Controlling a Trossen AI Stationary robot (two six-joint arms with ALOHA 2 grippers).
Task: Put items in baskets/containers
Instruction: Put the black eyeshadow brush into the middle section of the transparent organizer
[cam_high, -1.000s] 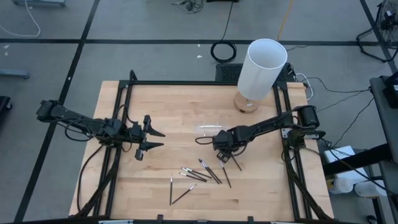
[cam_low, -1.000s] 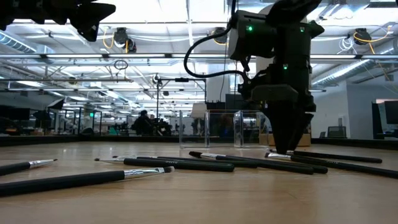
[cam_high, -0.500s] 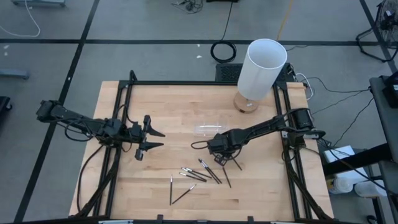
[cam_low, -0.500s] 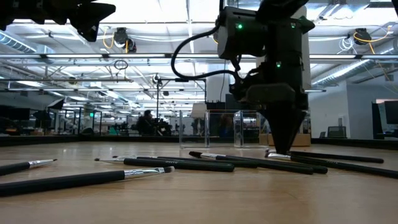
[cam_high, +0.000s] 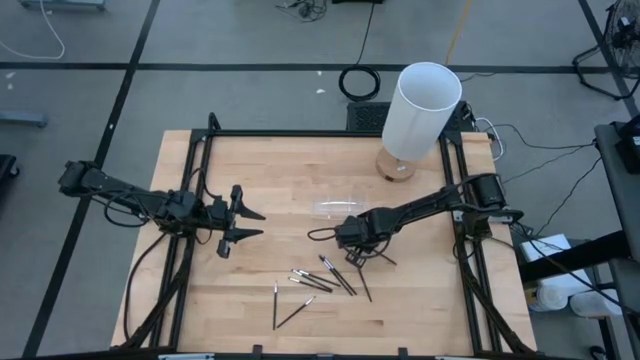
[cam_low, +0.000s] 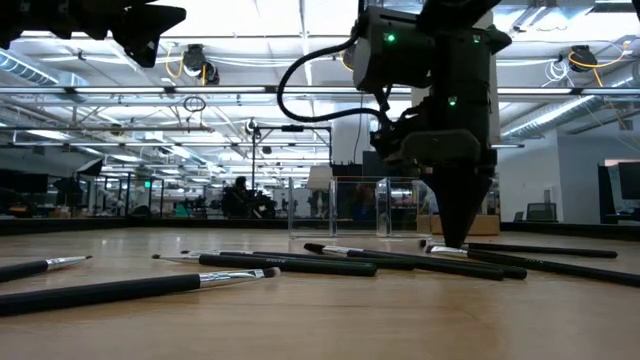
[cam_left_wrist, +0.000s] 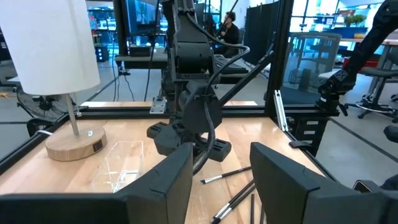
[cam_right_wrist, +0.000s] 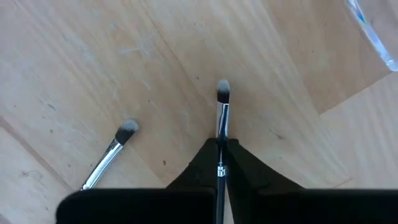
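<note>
Brushes (cam_high: 318, 283) lie scattered on the table (cam_high: 250, 180), nearer the front edge than the clear tray (cam_high: 335, 209). The right gripper (cam_high: 356, 251), just in front of the tray, has its fingers pressed together on one brush (cam_right_wrist: 222, 118), pinching it near the ferrule, tip pointing away. To do this well, lift straight up so the loose end clears the neighbours, then carry it level over the tray before releasing. The left gripper (cam_high: 247, 226) waits well left of the tray, fingers spread. I count about nine brushes, one tray, one white lamp (cam_high: 421, 112).
</note>
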